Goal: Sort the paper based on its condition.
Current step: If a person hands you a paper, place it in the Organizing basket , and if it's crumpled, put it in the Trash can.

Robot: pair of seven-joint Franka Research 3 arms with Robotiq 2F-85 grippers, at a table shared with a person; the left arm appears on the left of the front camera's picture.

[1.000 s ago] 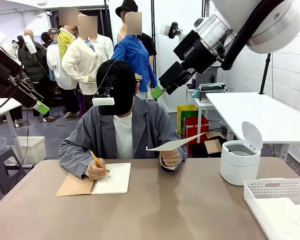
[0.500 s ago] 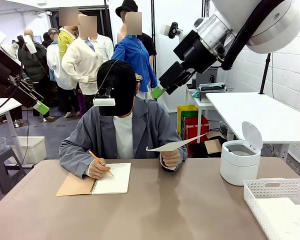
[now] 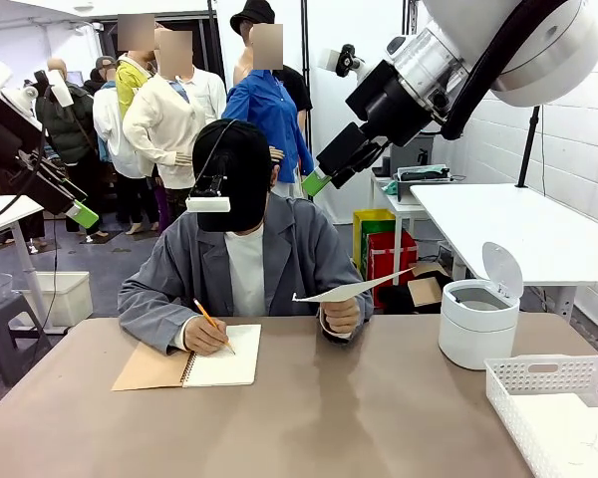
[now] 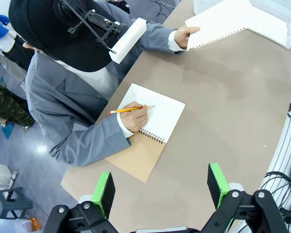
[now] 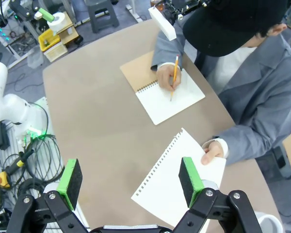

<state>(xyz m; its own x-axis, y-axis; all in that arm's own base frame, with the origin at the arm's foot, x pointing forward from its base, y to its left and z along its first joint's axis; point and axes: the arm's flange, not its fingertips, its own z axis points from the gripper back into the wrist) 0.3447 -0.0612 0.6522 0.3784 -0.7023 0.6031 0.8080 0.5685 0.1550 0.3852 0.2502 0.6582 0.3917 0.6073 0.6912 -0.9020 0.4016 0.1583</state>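
Brown tabletop (image 3: 379, 408) stretches between the robot and a seated person in a grey jacket. Left gripper (image 4: 160, 171) hangs high above it with its green pads spread wide and nothing between them; in the front view it sits raised at the picture's left edge (image 3: 80, 212). Right gripper (image 5: 130, 162) is likewise spread wide and empty, held up in the air over the person's shoulder (image 3: 316, 182). Below the right gripper, the person's hand (image 3: 341, 315) holds a smooth white sheet of paper (image 3: 349, 290) by one edge, lifted clear of the table. The person's other hand (image 3: 201, 337) presses a pencil (image 3: 211, 321) to an open spiral notebook (image 3: 224, 356) lying flat. Farther right stand a white lidded bin (image 3: 476, 324), lid up, and a white mesh basket (image 3: 538, 368) at the table's near corner.
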